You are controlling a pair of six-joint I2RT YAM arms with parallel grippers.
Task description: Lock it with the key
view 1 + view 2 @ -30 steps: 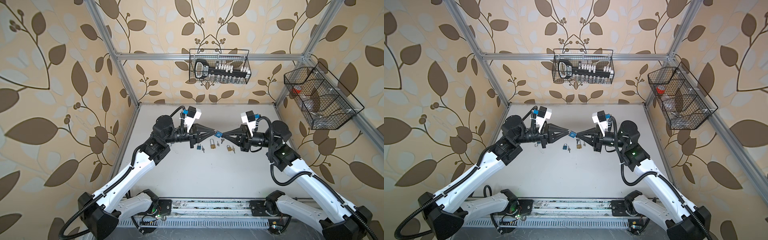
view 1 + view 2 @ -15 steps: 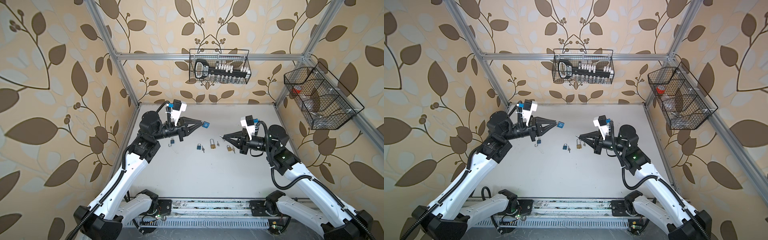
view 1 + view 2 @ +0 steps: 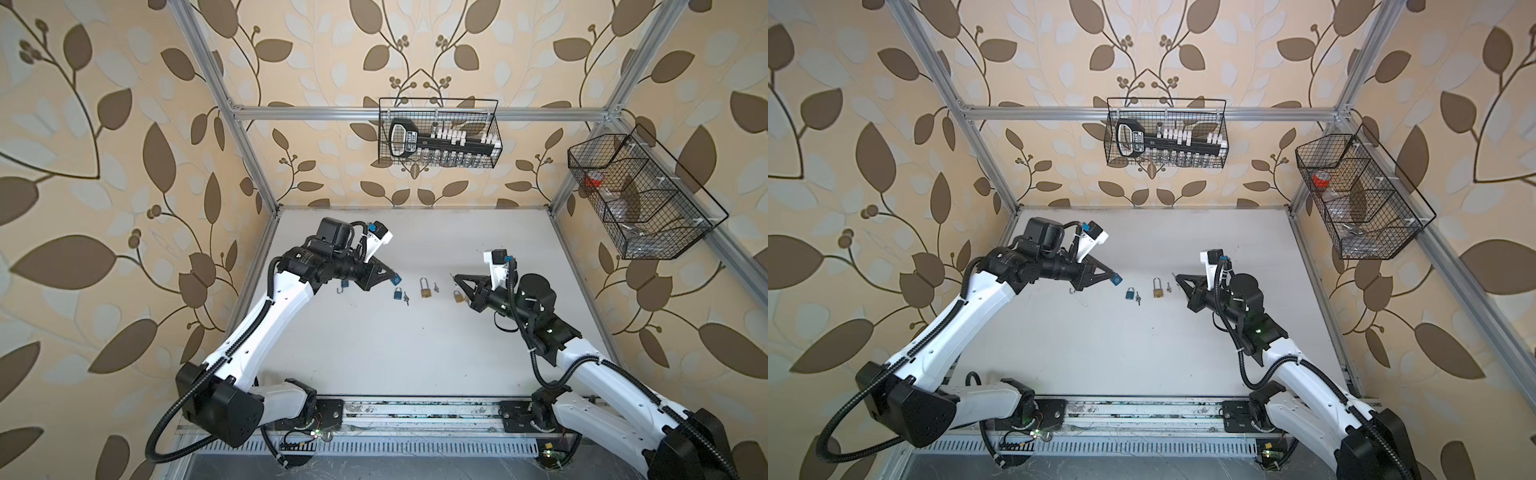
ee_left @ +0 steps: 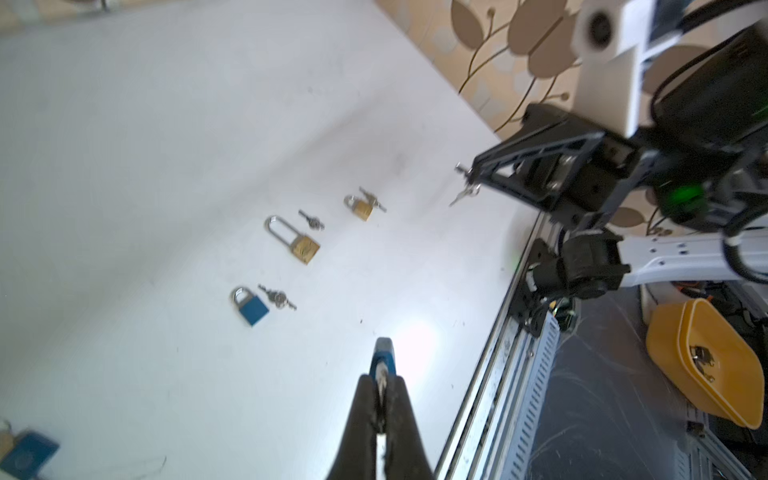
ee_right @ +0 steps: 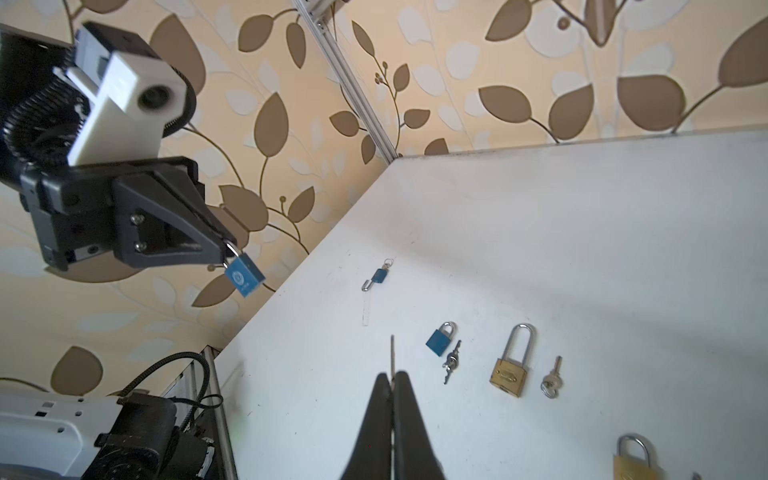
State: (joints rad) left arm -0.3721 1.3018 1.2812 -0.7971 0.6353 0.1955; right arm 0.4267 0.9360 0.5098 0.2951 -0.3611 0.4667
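The left pincer (image 5: 227, 248) is clenched on a blue padlock (image 5: 245, 276), whose shackle is mostly hidden between the tips (square body, round emblem). It hangs above the table (image 3: 415, 353), left of the long-shackled brass padlock (image 3: 424, 289). The right pincer (image 5: 391, 381), right of that brass padlock, grips a key (image 5: 392, 353), seen only as an edge-on sliver.

We record: white table (image 3: 415, 353), blue padlock (image 5: 245, 275), gold padlock (image 3: 424, 293), black wire basket (image 3: 438, 100), beige wallpaper (image 3: 124, 187) with brown leaf pattern.

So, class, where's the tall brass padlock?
In both top views the tall brass padlock lies centrally on the table, between a blue padlock on its left and a key.
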